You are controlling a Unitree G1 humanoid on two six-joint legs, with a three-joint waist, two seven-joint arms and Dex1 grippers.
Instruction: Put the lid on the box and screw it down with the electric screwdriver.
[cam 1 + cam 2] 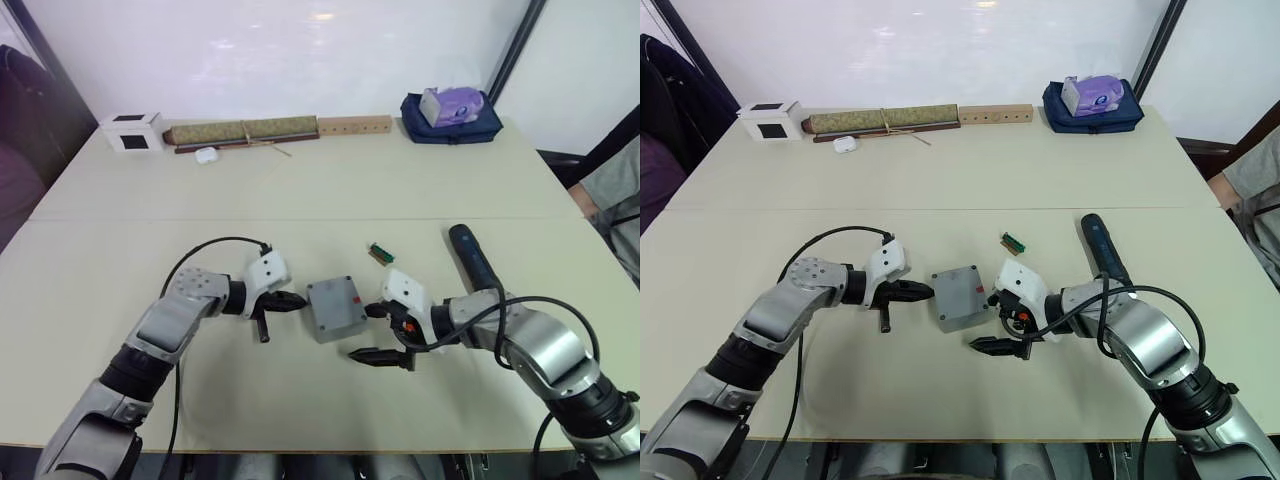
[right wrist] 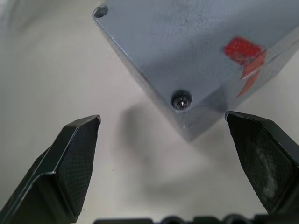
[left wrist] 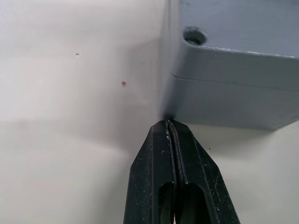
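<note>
The grey box (image 1: 336, 308) stands mid-table with the lid (image 3: 233, 28) sitting on top of it; a seam shows between the two. On the lid are a red sticker (image 2: 240, 49) and a screw (image 2: 181, 100) in one corner. My left gripper (image 1: 300, 299) is shut and empty, its tip at the box's left side. At the box's right corner my right gripper (image 1: 366, 333) is open, one finger (image 2: 70, 163) on each side and neither touching. The black electric screwdriver (image 1: 472, 255) lies on the table behind my right arm.
A small green circuit board (image 1: 380, 253) lies just behind the box. Along the far edge are a white cube with a black face (image 1: 132, 131), a long rolled bundle (image 1: 242, 131), a wooden strip (image 1: 355, 125) and a blue bag (image 1: 452, 115). A person (image 1: 615, 200) is at the right edge.
</note>
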